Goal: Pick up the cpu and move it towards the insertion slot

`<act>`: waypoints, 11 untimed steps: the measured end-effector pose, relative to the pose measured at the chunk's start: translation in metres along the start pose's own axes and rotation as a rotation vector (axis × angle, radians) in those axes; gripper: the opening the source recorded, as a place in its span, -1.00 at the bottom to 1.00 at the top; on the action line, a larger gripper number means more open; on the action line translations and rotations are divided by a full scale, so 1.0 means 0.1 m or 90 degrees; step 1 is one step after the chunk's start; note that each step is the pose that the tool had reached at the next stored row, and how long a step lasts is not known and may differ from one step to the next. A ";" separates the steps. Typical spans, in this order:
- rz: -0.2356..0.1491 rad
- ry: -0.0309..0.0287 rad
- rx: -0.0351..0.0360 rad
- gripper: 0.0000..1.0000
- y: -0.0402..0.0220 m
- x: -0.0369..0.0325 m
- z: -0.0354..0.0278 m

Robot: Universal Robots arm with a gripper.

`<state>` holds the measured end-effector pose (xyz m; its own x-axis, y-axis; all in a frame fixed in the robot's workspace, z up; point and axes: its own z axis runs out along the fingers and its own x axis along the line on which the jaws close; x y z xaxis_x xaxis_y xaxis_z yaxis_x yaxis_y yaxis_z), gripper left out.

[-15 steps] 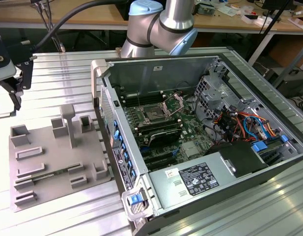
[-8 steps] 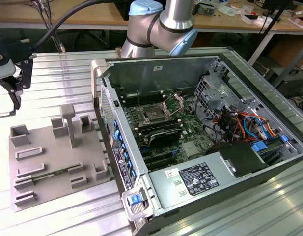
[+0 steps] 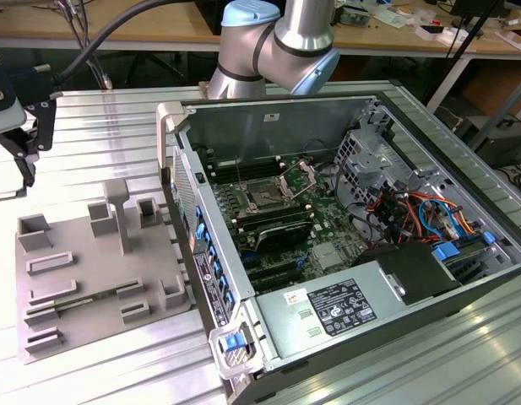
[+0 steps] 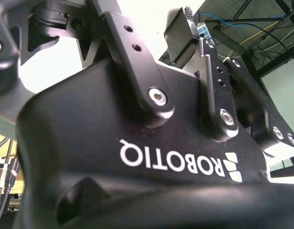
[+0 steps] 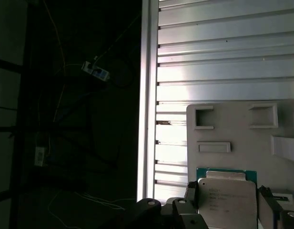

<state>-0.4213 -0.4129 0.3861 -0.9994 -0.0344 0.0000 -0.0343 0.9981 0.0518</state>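
Fingers (image 5: 191,196) clenched on the cpu (image 5: 228,202), one against each of two opposite edges, with the silvery top facing the first wrist view and a green rim showing along one free edge. Behind it, the grey tray (image 5: 232,124) with its raised blocks, lying on the slatted bench (image 5: 223,52). Judged as lifted off the tray rather than resting in it. In the exterior view, hanging at the far left above the bench, beside the tray. Well apart from there, toward the exterior view's right, the insertion slot (image 3: 264,199), down on the board inside the open computer case (image 3: 328,118), beyond the tray and the case's near wall. Bracket seemingly hinged up, dark square of the socket showing.
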 end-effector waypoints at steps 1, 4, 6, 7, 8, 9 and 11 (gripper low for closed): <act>0.000 0.0000 0.0000 0.09 0.000 0.000 -0.002; 0.000 0.0000 0.0000 0.09 0.000 0.000 -0.008; 0.000 0.0000 0.0000 0.09 0.000 0.000 -0.012; 0.000 0.0000 0.0000 0.09 0.001 0.000 -0.016; 0.000 0.0000 0.0000 0.09 0.001 0.000 -0.018; 0.000 0.0000 0.0000 0.09 0.001 0.000 -0.020; 0.000 0.0000 0.0000 0.09 0.001 0.000 -0.024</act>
<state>-0.4213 -0.4129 0.3885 -0.9994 -0.0344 0.0000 -0.0343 0.9981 0.0518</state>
